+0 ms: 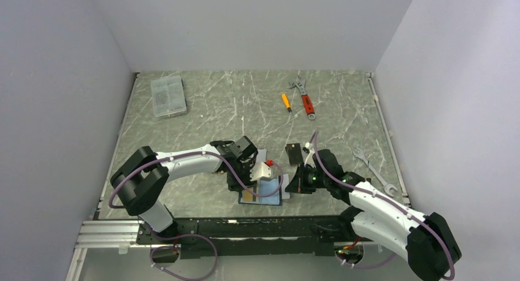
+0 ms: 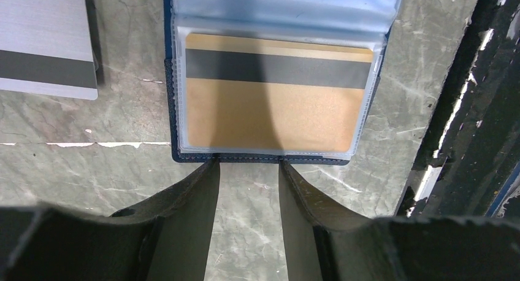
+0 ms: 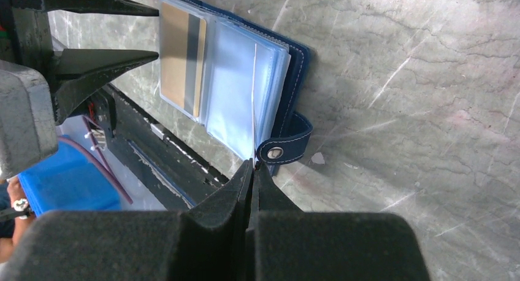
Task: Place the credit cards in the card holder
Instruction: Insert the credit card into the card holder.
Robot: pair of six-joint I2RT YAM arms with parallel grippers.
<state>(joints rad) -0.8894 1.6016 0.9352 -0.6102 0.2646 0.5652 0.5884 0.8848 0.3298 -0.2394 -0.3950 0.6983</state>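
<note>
The card holder [image 2: 178,152] lies open near the table's front edge, navy outside, with clear sleeves inside. An orange-tan credit card [image 2: 273,118] with a dark stripe sits in its nearest sleeve. My left gripper [image 2: 246,165] is open, its fingertips at the holder's near edge with nothing between them. My right gripper [image 3: 252,165] is shut on the edge of a white-grey card, beside the snap tab [image 3: 285,145]. Another white-grey card [image 2: 43,48] lies behind the holder. In the top view, a black card [image 1: 293,152] lies behind the right gripper [image 1: 292,184].
A clear plastic box [image 1: 168,96] stands at the back left. An orange screwdriver [image 1: 286,102] and a red wrench [image 1: 305,98] lie at the back, a silver spanner [image 1: 373,169] at the right. A black rail [image 1: 245,229] runs just in front of the holder.
</note>
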